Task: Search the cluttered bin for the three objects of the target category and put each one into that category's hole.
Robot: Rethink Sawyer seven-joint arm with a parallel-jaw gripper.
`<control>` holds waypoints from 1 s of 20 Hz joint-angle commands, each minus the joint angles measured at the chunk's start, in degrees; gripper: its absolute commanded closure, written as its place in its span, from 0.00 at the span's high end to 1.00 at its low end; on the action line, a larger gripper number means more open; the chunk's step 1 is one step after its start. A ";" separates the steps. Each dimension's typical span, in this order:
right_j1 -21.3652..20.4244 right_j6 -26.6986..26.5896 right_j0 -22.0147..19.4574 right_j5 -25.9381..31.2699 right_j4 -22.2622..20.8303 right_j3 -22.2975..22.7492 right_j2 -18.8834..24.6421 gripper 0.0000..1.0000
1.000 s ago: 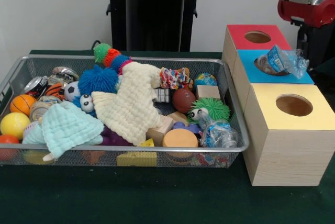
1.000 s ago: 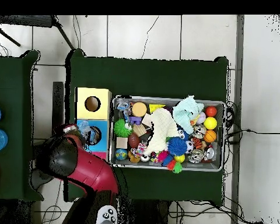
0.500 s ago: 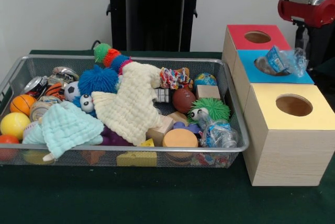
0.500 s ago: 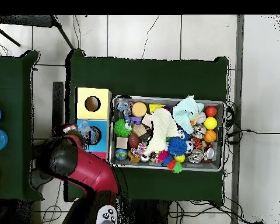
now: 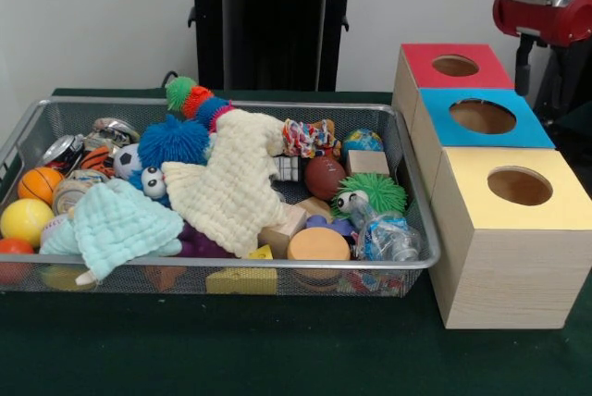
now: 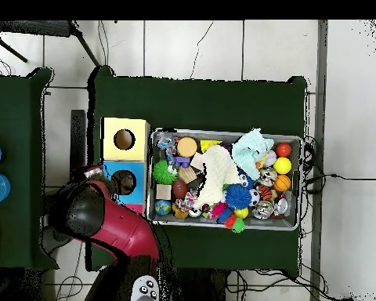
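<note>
The wire mesh bin (image 5: 231, 265) is full of toys and cloths. One clear water bottle with a blue-and-white label (image 5: 384, 234) lies in its near right corner, next to a green fuzzy ball; it also shows in the overhead view (image 6: 166, 144). No other bottle shows. The red-topped box's hole (image 5: 455, 66) is empty at its mouth. The blue-topped box's hole (image 5: 482, 116) is now open with nothing over it. The red and black arm (image 5: 546, 9) hangs behind the boxes at the far right. My gripper (image 5: 535, 63) shows only as dark parts below it.
The yellow-topped box (image 5: 519, 186) stands nearest the camera, in a row with the blue and red ones. The bin holds a cream cloth (image 5: 236, 183), a mint cloth (image 5: 116, 225), balls, blocks and metal cans (image 5: 65, 148). In the overhead view the arm (image 6: 93, 213) covers the red box.
The bottle that lay across the blue-topped box's hole is gone from sight. The gripper has opened.
</note>
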 commanded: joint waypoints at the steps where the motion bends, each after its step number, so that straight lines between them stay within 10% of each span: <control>1: -0.49 10.87 1.09 4.94 -1.92 1.28 -1.14 1.00; 8: -0.18 13.71 5.77 9.68 -3.10 -1.80 -6.37 1.00; 12: 3.35 13.34 10.03 13.91 -6.97 -8.63 -16.56 1.00; 20: 6.42 5.39 6.52 14.38 -14.03 -14.48 -19.88 1.00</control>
